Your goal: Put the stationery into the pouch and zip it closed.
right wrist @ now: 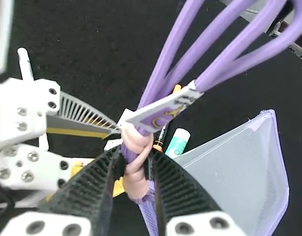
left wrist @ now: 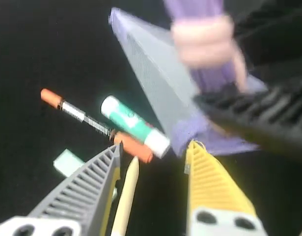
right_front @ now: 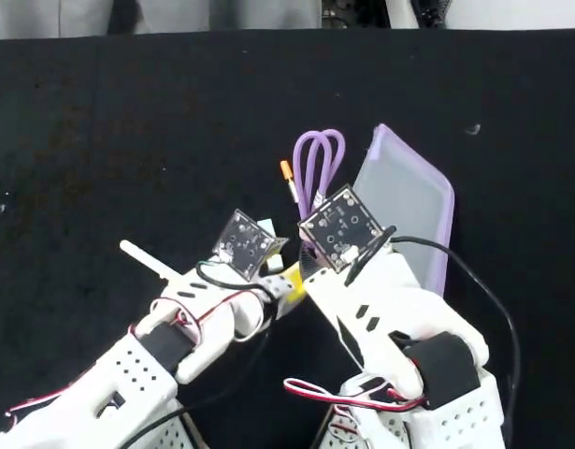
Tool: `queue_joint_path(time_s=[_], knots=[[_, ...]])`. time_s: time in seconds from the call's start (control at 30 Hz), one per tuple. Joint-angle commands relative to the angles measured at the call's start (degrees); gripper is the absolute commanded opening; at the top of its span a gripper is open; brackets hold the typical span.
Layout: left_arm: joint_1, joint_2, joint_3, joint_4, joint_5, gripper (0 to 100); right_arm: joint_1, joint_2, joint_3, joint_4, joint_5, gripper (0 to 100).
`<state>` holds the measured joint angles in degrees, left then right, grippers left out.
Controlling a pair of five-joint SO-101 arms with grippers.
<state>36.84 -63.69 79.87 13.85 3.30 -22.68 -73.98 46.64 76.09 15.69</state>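
The purple mesh pouch (right_front: 409, 201) lies at the centre right with its looped purple strap (right_front: 317, 164) beside it. My right gripper (right wrist: 135, 157) is shut on the strap's pink band (right wrist: 136, 142) at the pouch's corner. My left gripper (left wrist: 154, 147) is open, close to the right gripper (left wrist: 259, 118) and the pouch mouth (left wrist: 160, 73). In front of its fingers lie a green-and-white glue stick (left wrist: 133, 125), an orange-capped pen (left wrist: 74, 112) and a mint eraser (left wrist: 67, 162). A beige pencil (left wrist: 126, 196) runs along the grey finger (left wrist: 87, 191).
A white pen (right_front: 147, 259) lies on the black table (right_front: 128, 122) left of the left arm. The orange pen tip (right_front: 287, 173) shows beside the strap loops. The two arms (right_front: 390, 318) stand close together at the front.
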Motion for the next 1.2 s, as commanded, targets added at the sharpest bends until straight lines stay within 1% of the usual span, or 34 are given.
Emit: queue_joint_path(time_s=[0.0,0.13,0.27,0.4,0.5,0.57,0.93,1.0,1.17], knots=[[0.92,0.97,-3.74,-5.27,0.35,21,-0.18,-1.27,-2.68,0.35,-0.53,1.1],[1.01,3.16,-4.09,-5.98,0.35,21,-0.18,-1.27,-2.68,0.35,-0.53,1.1],[1.01,8.35,-5.76,-6.51,0.35,21,-0.18,-1.27,-2.68,0.35,-0.53,1.1],[1.27,13.71,-7.52,-10.99,0.35,21,-0.18,-1.27,-2.68,0.35,-0.53,1.1],[3.56,16.35,-7.87,-13.01,0.35,21,-0.18,-1.27,-2.68,0.35,-0.53,1.1],[4.62,17.05,-7.87,-13.01,0.26,21,-0.18,-1.27,-2.68,0.35,-0.53,1.1],[4.53,16.97,-7.87,-13.01,0.26,21,-0.09,-1.27,-2.59,0.62,-0.53,1.1],[4.18,16.97,-7.87,-13.01,0.26,21,-0.09,-1.27,-2.68,1.23,-0.53,1.1],[-1.19,17.05,-7.78,-13.10,0.26,21,0.09,-1.27,-2.59,1.23,-0.44,1.1]])
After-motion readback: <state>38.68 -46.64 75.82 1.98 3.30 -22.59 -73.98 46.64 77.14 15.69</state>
